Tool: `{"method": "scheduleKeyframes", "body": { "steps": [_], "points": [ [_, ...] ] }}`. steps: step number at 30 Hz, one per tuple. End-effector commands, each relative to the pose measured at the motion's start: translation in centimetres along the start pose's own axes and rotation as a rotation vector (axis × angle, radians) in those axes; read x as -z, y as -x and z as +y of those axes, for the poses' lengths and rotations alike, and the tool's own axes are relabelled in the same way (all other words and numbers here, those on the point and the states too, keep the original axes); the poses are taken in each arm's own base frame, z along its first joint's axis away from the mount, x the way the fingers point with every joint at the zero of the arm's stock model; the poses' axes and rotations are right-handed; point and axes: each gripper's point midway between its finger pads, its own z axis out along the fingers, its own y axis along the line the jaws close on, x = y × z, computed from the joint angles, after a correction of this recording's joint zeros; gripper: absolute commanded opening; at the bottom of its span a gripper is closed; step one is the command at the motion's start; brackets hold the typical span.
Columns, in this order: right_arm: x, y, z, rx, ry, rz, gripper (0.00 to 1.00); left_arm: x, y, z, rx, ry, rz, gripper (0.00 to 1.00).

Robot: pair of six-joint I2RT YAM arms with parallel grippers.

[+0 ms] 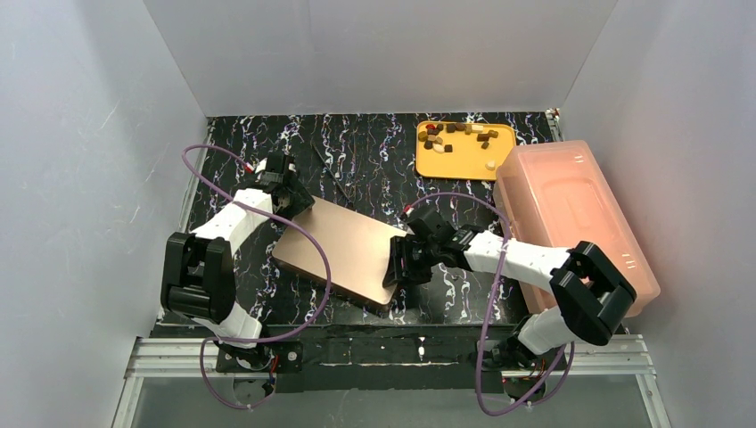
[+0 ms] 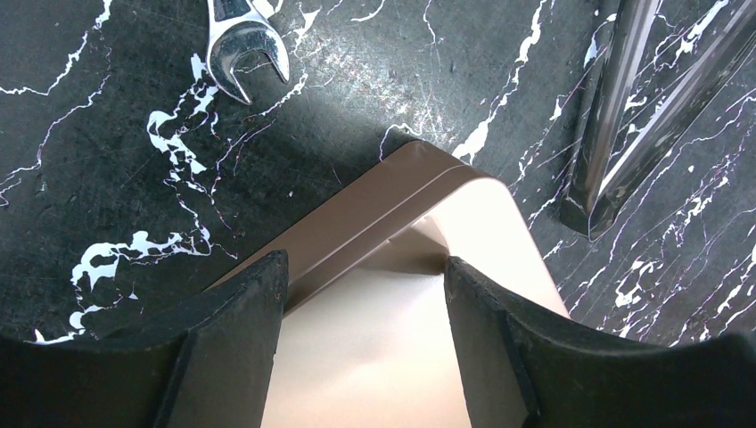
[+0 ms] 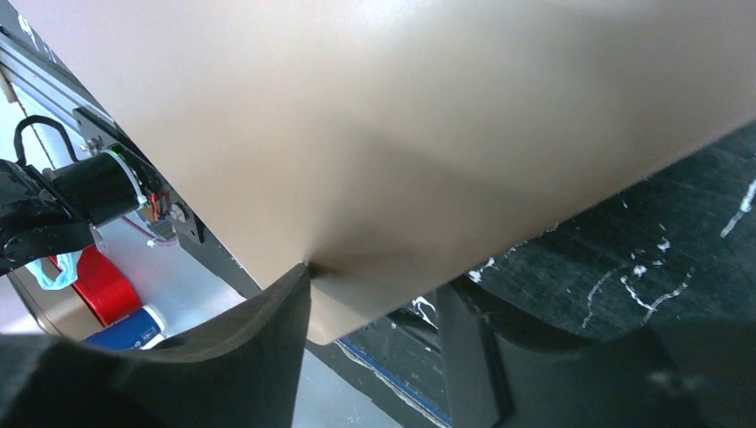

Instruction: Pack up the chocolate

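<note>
Chocolate (image 1: 459, 135) sits far from my fingers, in little brown, tan and white bits on the yellow tray (image 1: 450, 166) at the back of the black table (image 1: 374, 169); the big pink box (image 1: 571, 214) lies just beside that tray, on the right; the flat brown lid (image 1: 343, 250) is in the middle, nearer to me, and both my arms are at it; my left gripper (image 2: 365, 294) is over its far left corner, fingers spread apart with the corner showing between them; my right gripper (image 3: 374, 299) is at its near right edge, fingers spread too, one finger touching the lid, and I cannot see them pinching it; a small wrench (image 2: 241, 45) lies on the table near the left corner; the bits are the smallest things here; I think each one is very light and hard, but it could slip, roll away or crumble if I squeeze too hard; I would take one bit at a time, by two sides, with a soft pinch, and start with ones that lie apart from the others.
</note>
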Motion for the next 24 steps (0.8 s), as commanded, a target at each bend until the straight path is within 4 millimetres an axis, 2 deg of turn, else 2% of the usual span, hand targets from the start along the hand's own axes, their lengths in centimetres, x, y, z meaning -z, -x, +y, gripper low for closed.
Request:
{"method": "scheduleKeyframes", "body": {
  "steps": [1,3,5,9,11,13,17,20,24],
  "points": [
    [-1.1,-1.7,-4.0,0.047,-0.163,0.035,0.66,-0.3,-5.8,2.4,-0.034,0.086,0.231,0.62],
    [0.1,-0.3,-3.5,0.042,-0.147,0.0,0.76,-0.1,-5.4,2.3,-0.039,0.081,0.227,0.62],
    [1.4,1.5,-3.2,0.012,-0.109,-0.042,0.81,0.0,-4.9,2.3,-0.043,0.074,0.222,0.62],
    [4.0,6.6,-4.2,-0.106,-0.036,-0.156,0.82,0.1,-4.1,2.1,-0.042,0.059,0.217,0.62],
    [4.4,8.6,-4.1,-0.117,-0.026,-0.186,0.82,0.1,-3.9,2.1,-0.041,0.058,0.218,0.62],
    [3.9,10.0,-4.1,-0.122,-0.032,-0.191,0.8,0.1,-3.7,2.0,-0.038,0.055,0.217,0.61],
    [2.5,10.9,-3.8,-0.142,-0.01,-0.166,0.73,0.0,-3.6,2.1,-0.038,0.056,0.221,0.61],
    [1.6,10.6,-4.9,-0.17,-0.039,-0.166,0.66,-0.2,-3.6,2.4,-0.039,0.06,0.226,0.6],
    [0.1,9.5,-6.8,-0.216,-0.095,-0.125,0.5,-0.4,-3.9,3.0,-0.04,0.068,0.23,0.59]
  ]
}}
